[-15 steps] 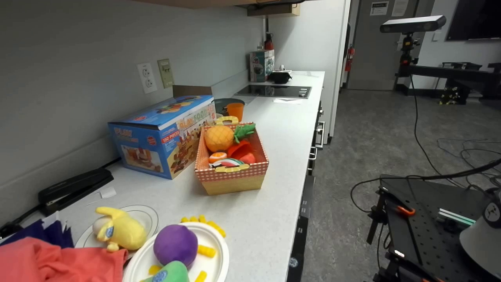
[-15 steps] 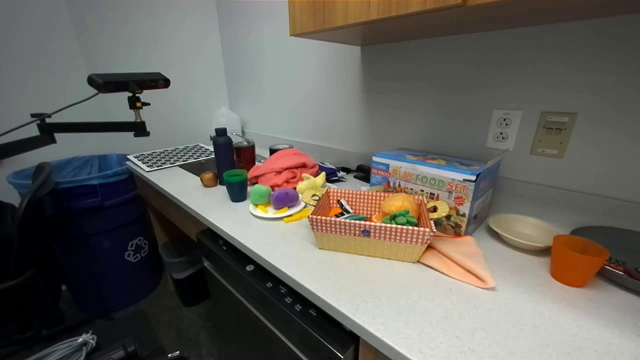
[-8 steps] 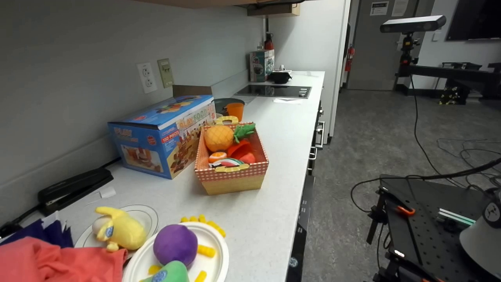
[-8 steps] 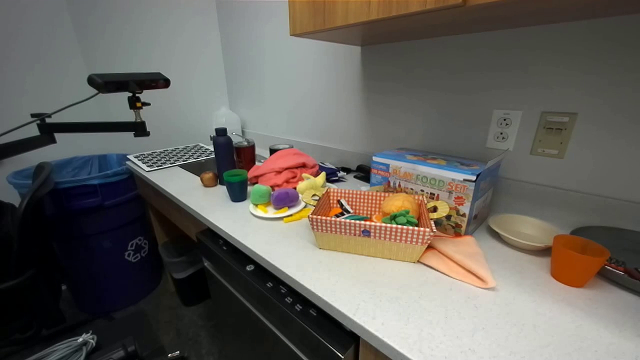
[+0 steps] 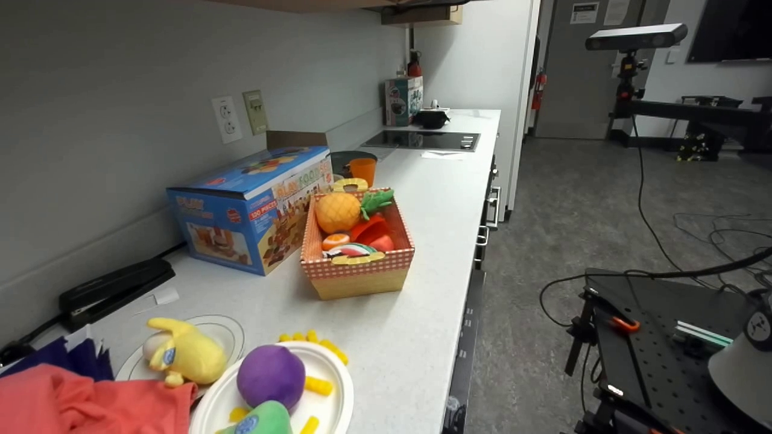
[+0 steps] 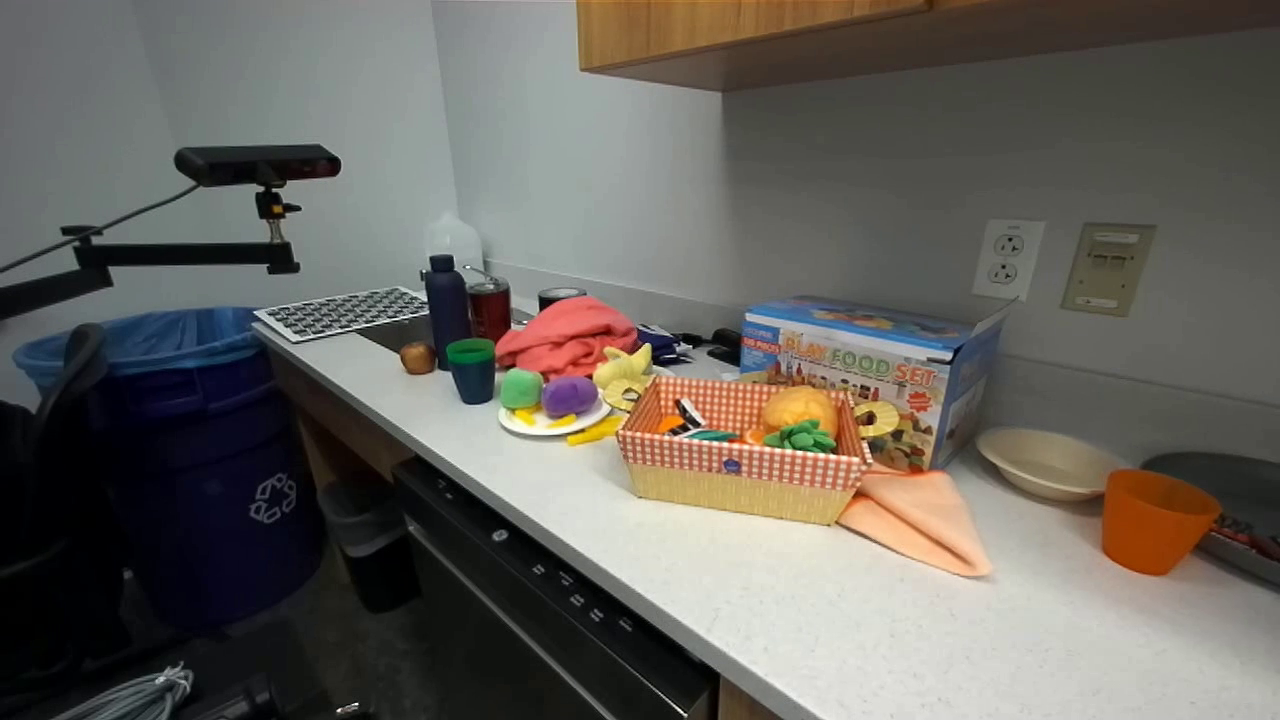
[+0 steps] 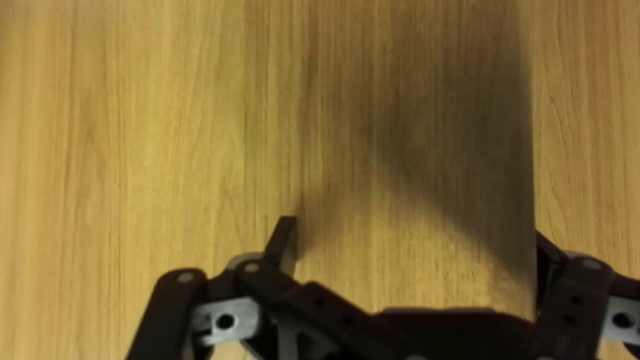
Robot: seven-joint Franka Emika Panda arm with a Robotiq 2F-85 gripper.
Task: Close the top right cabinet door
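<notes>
In the wrist view light wood-grain cabinet panels [image 7: 175, 125] fill the picture. A straight vertical edge runs right of the middle, with a shaded panel [image 7: 450, 140] to its left and a lit panel [image 7: 585, 125] to its right. I cannot tell how far any door stands open. My gripper [image 7: 414, 227] is open, its fingers wide apart with wood behind the gap and nothing held. The right finger is partly hidden along the vertical edge. In an exterior view only the lower part of the wooden upper cabinet [image 6: 760, 35] shows; the top right door is not identifiable there.
Below the cabinet, the white counter [image 6: 720, 590] bears a checked basket [image 6: 740, 485], a play food box [image 6: 860, 345], an orange cup [image 6: 1155, 520] and plates of toys. The robot's base [image 5: 745, 374] stands on a dark cart. Camera arms [image 6: 180, 257] reach in at the sides.
The reflection on the dark appliance front under the counter differs in an exterior view. The objects on the counter and the visible part of the cabinet have not moved.
</notes>
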